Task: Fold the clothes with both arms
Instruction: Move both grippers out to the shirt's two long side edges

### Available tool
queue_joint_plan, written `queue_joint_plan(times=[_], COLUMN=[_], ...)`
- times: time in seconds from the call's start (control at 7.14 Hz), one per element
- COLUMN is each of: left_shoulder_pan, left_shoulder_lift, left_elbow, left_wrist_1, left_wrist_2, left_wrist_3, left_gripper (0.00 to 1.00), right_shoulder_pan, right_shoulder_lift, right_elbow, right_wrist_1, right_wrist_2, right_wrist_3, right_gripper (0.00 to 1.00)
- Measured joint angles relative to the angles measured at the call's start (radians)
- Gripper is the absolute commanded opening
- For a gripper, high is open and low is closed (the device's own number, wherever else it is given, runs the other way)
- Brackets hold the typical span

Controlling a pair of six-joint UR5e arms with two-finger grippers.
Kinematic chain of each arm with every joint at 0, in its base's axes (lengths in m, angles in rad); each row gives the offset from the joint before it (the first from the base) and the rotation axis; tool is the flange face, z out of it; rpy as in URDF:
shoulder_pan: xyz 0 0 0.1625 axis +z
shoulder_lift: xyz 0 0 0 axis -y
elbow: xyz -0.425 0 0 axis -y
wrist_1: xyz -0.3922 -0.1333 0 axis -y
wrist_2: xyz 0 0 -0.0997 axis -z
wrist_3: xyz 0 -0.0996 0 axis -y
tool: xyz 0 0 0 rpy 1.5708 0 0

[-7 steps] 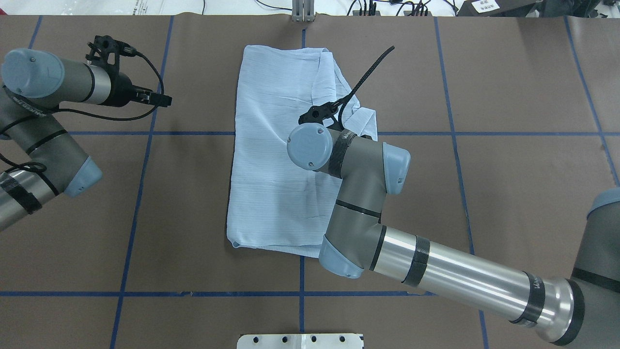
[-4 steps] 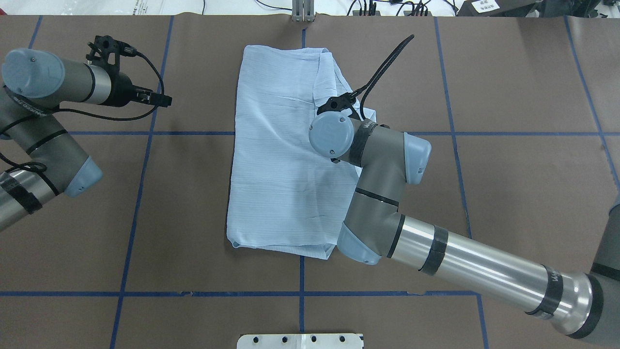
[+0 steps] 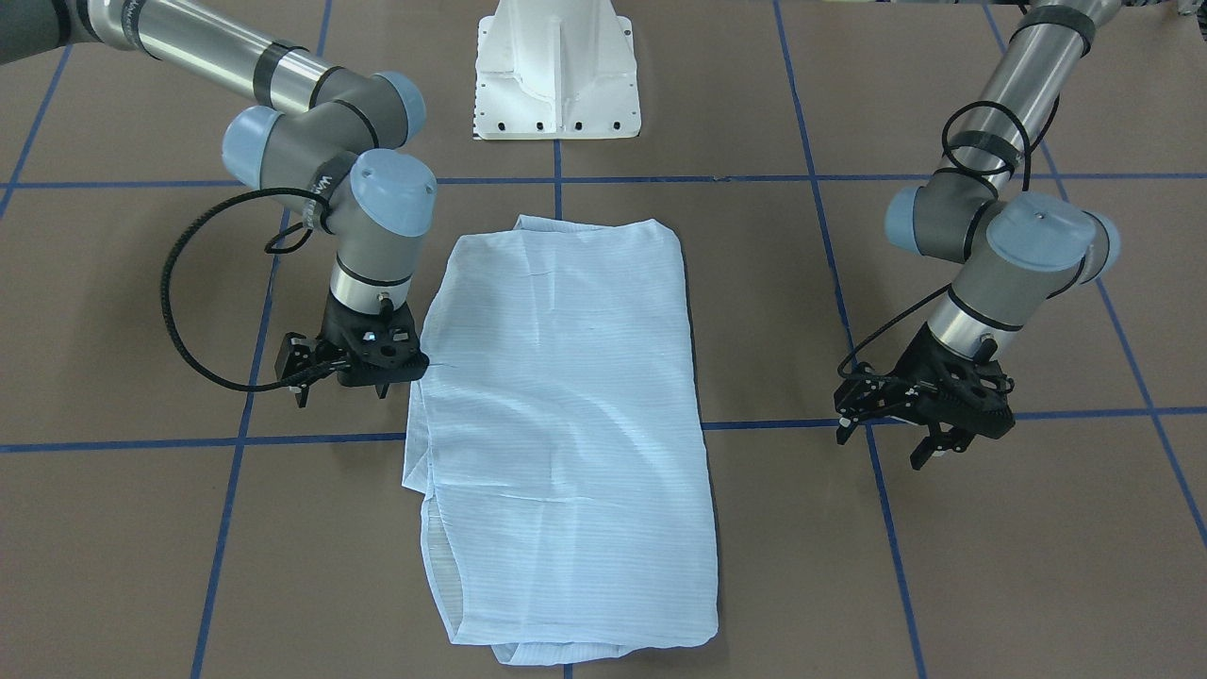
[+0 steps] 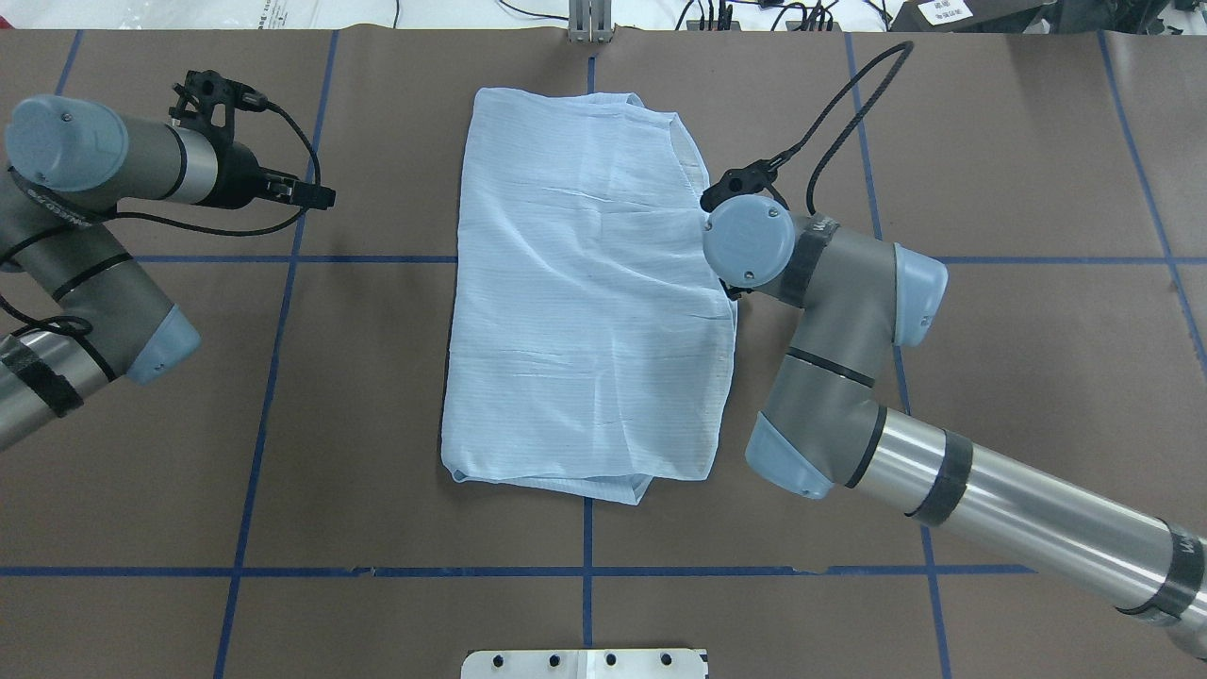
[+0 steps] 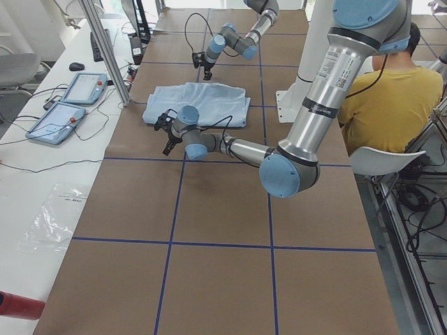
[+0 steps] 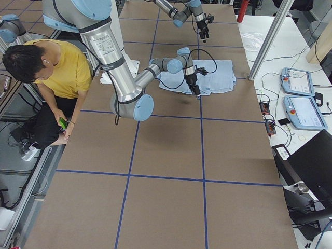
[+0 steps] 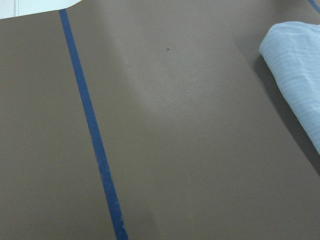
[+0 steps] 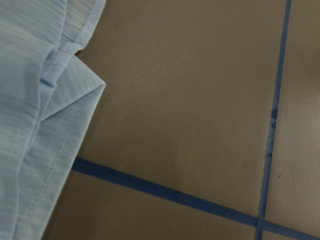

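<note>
The light-blue shirt [image 3: 566, 405] lies folded into a long rectangle in the middle of the brown table [image 4: 990, 377]. It also shows in the overhead view [image 4: 585, 302]. My right gripper [image 3: 377, 382] points down, low at the shirt's right edge, and touches or nearly touches it. The overhead view hides it under the wrist, but it is open and its fingers hold no cloth. The right wrist view shows only the shirt's hemmed edge [image 8: 30, 125] and bare table. My left gripper [image 3: 935, 451] hangs open and empty above the table, well left of the shirt [image 7: 300, 65].
The white pedestal base [image 3: 556, 71] stands at the robot's side of the table. Blue tape lines [image 4: 283, 377] cross the brown mat. A person in yellow [image 6: 52, 67] sits beside the table. Two tablets [image 5: 70, 105] lie on the far bench.
My right arm has swung from over the shirt's middle to its right edge. The shirt's upper right part now lies wider and flatter. The left arm has not moved.
</note>
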Motion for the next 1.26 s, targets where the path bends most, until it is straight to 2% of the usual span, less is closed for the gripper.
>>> queue_joint_plan(times=[0.28, 0.56, 0.7, 0.98, 1.12, 1.26], left_shoulder_pan=[0.000, 0.012, 0.044, 0.179, 0.270, 0.359], left_shoulder_lift=[-0.006, -0.005, 0.002, 0.026, 0.038, 0.045], left_elbow=[-0.008, -0.084, -0.154, -0.343, -0.448, -0.522], left_wrist_1=[0.000, 0.019, 0.049, 0.178, 0.294, 0.399], left_wrist_2=[-0.001, -0.011, -0.023, 0.003, 0.061, 0.128], left_wrist_3=[-0.024, -0.137, -0.203, -0.355, -0.427, -0.492], left_gripper=[1.00, 1.00, 1.00, 1.00, 1.00, 1.00], right_shoulder_pan=[0.065, 0.111, 0.117, 0.114, 0.109, 0.106], right_shoulder_lift=[-0.027, -0.035, -0.059, -0.200, -0.267, -0.297], right_elbow=[0.099, 0.214, 0.266, 0.325, 0.333, 0.334], right_wrist_1=[0.006, 0.017, 0.053, 0.262, 0.352, 0.390], right_wrist_2=[0.125, 0.246, 0.271, 0.284, 0.281, 0.276], right_wrist_3=[0.026, 0.134, 0.228, 0.401, 0.471, 0.505], right_gripper=[1.00, 1.00, 1.00, 1.00, 1.00, 1.00])
